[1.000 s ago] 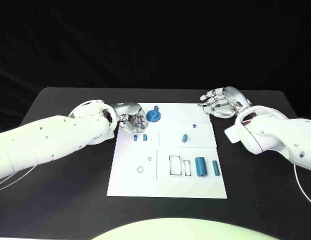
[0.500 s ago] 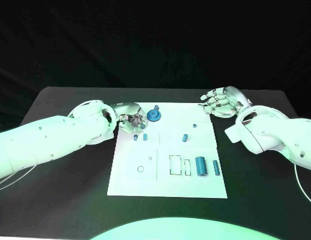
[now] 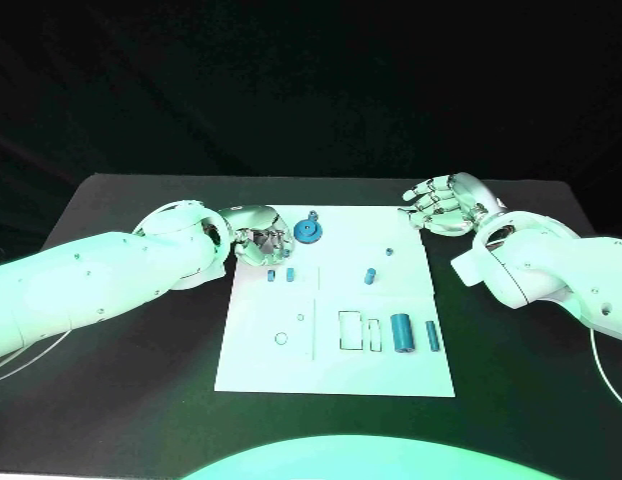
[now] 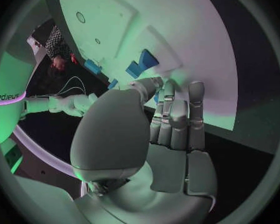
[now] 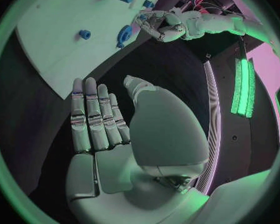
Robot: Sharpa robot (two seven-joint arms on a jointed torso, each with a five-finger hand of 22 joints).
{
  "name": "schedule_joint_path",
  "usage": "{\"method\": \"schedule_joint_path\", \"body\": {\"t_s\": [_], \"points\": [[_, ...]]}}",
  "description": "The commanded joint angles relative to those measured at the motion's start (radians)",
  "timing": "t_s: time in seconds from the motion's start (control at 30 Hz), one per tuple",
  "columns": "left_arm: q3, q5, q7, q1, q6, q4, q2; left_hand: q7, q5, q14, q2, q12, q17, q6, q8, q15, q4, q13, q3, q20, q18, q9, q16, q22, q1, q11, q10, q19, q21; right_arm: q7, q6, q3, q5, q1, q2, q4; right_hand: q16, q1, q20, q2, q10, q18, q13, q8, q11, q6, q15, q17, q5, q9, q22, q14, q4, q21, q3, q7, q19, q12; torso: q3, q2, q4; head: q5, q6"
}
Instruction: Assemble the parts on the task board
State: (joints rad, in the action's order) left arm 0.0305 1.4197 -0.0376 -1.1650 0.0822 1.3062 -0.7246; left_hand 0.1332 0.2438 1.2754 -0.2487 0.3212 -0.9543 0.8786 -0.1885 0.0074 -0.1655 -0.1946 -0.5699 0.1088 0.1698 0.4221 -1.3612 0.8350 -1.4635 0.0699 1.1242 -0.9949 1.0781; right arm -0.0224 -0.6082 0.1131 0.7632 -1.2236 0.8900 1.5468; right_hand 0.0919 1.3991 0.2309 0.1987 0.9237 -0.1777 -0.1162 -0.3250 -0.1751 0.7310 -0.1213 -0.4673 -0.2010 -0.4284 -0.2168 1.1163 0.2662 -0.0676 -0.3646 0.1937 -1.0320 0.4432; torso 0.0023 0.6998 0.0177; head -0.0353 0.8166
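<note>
The white task board (image 3: 333, 375) lies lengthwise in the middle of the black table (image 3: 124, 390), with bare tabletop open on both long sides and along its near edge. The left hand (image 3: 258, 232) sits over the board's far left corner, fingers pointing down toward the surface; from the left wrist view its fingers (image 4: 177, 119) are curled, with one standing apart, their tips at the board, and nothing shows between them. Just beside that hand, toward the board's middle, stands a round blue wheel-shaped part (image 3: 308, 230). Nearer, close under the hand, two small blue parts (image 3: 280, 274) lie side by side, and two more small blue pieces (image 3: 370, 275) lie toward the board's right edge. Near the right long edge a thick blue cylinder (image 3: 401, 332) and a slimmer blue pin (image 3: 432, 335) lie parallel, next to a rectangular recess (image 3: 352, 330). The right hand (image 3: 445, 203) hovers off the board's far right corner above bare table, palm turned down and inward toward the board, fingers (image 5: 93, 117) extended and loosely spread, holding nothing, well apart from every part.
</note>
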Motion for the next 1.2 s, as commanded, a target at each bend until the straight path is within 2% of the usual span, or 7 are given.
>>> {"method": "schedule_joint_path", "body": {"t_s": [0.03,0.2,0.57,0.67,0.83,1.1,1.2], "points": [[0.000,-0.002,0.010,0.002,-0.011,-0.006,-0.007,-0.003,-0.001,-0.008,-0.011,-0.010,0.003,-0.026,0.018,0.001,-0.001,-0.003,-0.002,0.003,-0.001,-0.008,0.004,-0.005,0.009,0.001,0.005,0.008,-0.010,-0.006,0.016,0.000,0.007,0.000,0.002,-0.002,-0.004,0.006,0.000,0.004,-0.006,-0.005,0.002,-0.006,0.001,-0.007,0.000,0.002,0.002,0.002,0.002,-0.006,-0.005,0.000,-0.001,0.049,0.006,0.006,-0.0009,-0.001,0.0002,0.000,-0.003],[-0.006,-0.003,0.010,0.001,-0.010,-0.011,-0.016,-0.026,-0.001,-0.018,-0.019,-0.028,0.015,-0.093,0.061,0.008,-0.013,-0.010,0.023,0.009,0.001,-0.031,0.005,-0.017,0.017,0.008,-0.009,0.016,-0.024,-0.012,0.018,0.000,0.013,0.000,0.003,-0.003,-0.004,0.006,0.000,0.004,-0.006,-0.005,0.002,-0.006,0.001,-0.007,0.000,0.002,0.002,0.002,0.002,-0.006,-0.005,0.000,-0.001,0.049,0.006,0.006,-0.0002,-0.001,0.0012,0.000,-0.003],[-0.024,-0.043,-0.016,-0.001,0.009,0.000,-0.040,-0.030,-0.001,-0.005,-0.018,-0.011,-0.009,-0.079,0.056,0.007,-0.023,-0.031,0.058,0.011,-0.002,-0.037,-0.011,-0.003,0.013,0.005,-0.006,0.000,-0.017,-0.016,0.017,0.000,0.017,0.000,0.004,-0.004,-0.004,0.006,0.000,0.005,-0.006,-0.005,0.003,-0.007,0.001,-0.007,0.000,0.003,0.002,0.002,0.003,-0.006,-0.006,0.000,-0.001,0.049,0.006,0.006,-0.0005,0.000,0.0006,-0.002,-0.005],[-0.025,-0.062,-0.044,-0.001,0.032,0.009,-0.045,-0.017,0.000,0.022,-0.012,0.159,-0.059,-0.013,0.017,-0.009,-0.027,-0.145,0.075,-0.001,-0.009,-0.036,-0.044,0.031,-0.002,-0.008,-0.067,-0.028,0.007,-0.016,0.016,0.000,0.017,0.000,0.004,-0.004,-0.004,0.006,0.000,0.005,-0.006,-0.005,0.003,-0.007,0.001,-0.007,0.000,0.003,0.002,0.002,0.003,-0.006,-0.006,0.000,-0.001,0.049,0.006,0.006,-0.0006,0.000,0.0006,-0.003,-0.006],[-0.027,-0.085,-0.089,-0.001,0.057,0.025,-0.050,-0.014,-0.001,0.060,-0.016,0.336,-0.139,0.061,-0.022,-0.017,-0.034,-0.248,0.060,-0.008,-0.017,-0.020,-0.082,0.077,-0.002,-0.024,-0.124,-0.057,0.039,-0.015,0.016,0.000,0.017,0.000,0.003,-0.006,-0.004,0.006,0.000,0.006,-0.006,-0.005,0.004,-0.007,0.001,-0.007,0.000,0.003,0.002,0.002,0.004,-0.005,-0.006,0.000,-0.001,0.049,0.006,0.007,-0.0008,0.000,0.0002,-0.004,-0.006],[-0.028,-0.100,-0.124,-0.001,0.063,0.050,-0.062,-0.032,-0.005,0.127,-0.022,0.645,-0.271,0.117,-0.041,-0.036,-0.048,-0.429,0.080,-0.022,-0.031,0.003,-0.130,0.150,0.015,-0.047,-0.179,-0.114,0.091,-0.013,0.016,0.000,0.017,0.001,0.002,-0.008,-0.004,0.006,0.000,0.006,-0.006,-0.005,0.004,-0.007,0.001,-0.007,0.000,0.003,0.002,0.002,0.004,-0.005,-0.006,0.000,-0.001,0.049,0.006,0.007,-0.0002,0.000,0.0011,-0.003,-0.004],[-0.028,-0.102,-0.129,-0.001,0.063,0.057,-0.065,-0.033,-0.004,0.139,-0.023,0.711,-0.296,0.110,-0.033,-0.037,-0.052,-0.475,0.085,-0.025,-0.034,0.004,-0.137,0.164,0.014,-0.048,-0.188,-0.124,0.100,-0.013,0.016,0.000,0.017,0.001,0.001,-0.009,-0.004,0.006,0.000,0.006,-0.006,-0.005,0.004,-0.007,0.001,-0.007,0.000,0.003,0.002,0.002,0.004,-0.005,-0.006,0.000,-0.001,0.049,0.006,0.007,-0.0006,0.001,0.0013,-0.002,-0.004]]}}
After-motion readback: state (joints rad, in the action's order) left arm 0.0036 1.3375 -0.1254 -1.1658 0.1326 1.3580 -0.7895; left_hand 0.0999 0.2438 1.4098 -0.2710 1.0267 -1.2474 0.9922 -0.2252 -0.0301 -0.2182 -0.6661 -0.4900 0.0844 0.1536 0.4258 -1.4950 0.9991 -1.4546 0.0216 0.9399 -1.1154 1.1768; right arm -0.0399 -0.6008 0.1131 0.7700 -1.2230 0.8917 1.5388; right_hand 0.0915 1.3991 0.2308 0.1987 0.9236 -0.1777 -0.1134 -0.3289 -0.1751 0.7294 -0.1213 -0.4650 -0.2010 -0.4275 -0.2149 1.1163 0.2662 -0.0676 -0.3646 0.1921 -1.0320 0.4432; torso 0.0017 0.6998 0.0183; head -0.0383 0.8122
